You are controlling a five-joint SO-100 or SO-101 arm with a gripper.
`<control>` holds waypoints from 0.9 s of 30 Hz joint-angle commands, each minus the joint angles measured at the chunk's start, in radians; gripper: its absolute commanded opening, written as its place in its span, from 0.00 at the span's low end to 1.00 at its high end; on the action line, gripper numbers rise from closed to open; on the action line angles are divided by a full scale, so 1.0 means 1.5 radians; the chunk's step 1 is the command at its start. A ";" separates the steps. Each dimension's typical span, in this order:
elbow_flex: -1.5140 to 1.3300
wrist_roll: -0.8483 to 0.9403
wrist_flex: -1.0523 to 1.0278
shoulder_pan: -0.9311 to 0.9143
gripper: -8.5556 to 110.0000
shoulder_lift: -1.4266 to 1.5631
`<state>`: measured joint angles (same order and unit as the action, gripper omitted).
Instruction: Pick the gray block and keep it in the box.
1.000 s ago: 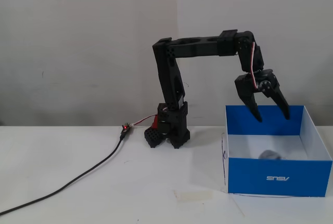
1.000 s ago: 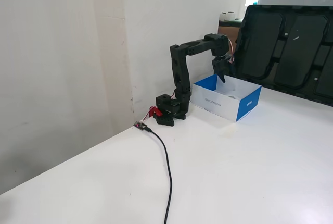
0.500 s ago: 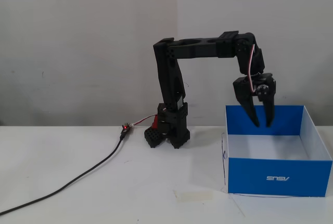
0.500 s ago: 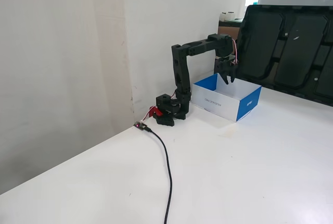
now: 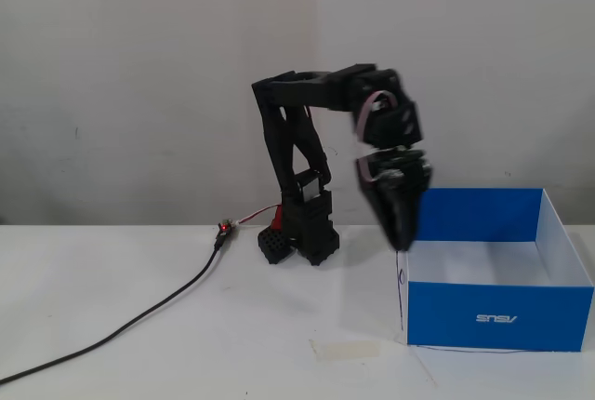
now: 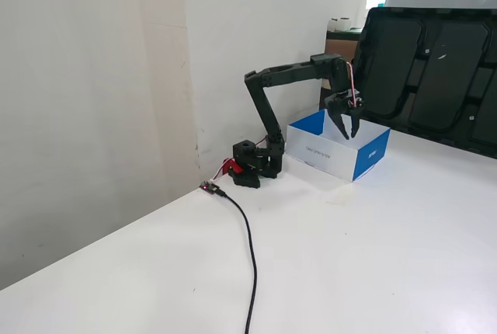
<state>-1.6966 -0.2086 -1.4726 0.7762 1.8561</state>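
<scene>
Hanging from my bent wrist, my claw point(image 6: 347, 133) points straight down with its two dark fingers point(image 6: 354, 126) slightly apart and nothing between them; in a fixed view from the table's far end the gap shows clearly, while in the front-on fixed view the claw point(image 5: 400, 237) is motion-blurred and reads as one dark wedge. Its tips sit at the level of the box's point(image 6: 370, 157) rim, over the open top near the corner closest to my base, and in the front-on view they overlap the left wall of the box point(image 5: 465, 312). Blue outside and white inside, that box carries a small white logo on its front face. I cannot see the gray block in either view (the front wall hides the box floor, so I cannot tell whether it lies inside). Behind the claw, my black arm point(image 5: 297, 130) arches up and back to its base point(image 5: 302, 233), which stands on the white table point(image 5: 139, 363) just beside the box. A black cable point(image 6: 250, 252) trails away from the base across the tabletop.
</scene>
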 commanded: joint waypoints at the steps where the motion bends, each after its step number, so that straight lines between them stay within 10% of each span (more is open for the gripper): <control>1: -0.044 0.017 0.041 -0.123 0.07 0.090; 27: -0.578 0.064 0.360 -0.459 0.07 0.365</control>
<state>-2.5433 -0.1135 -0.9863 0.0982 2.3455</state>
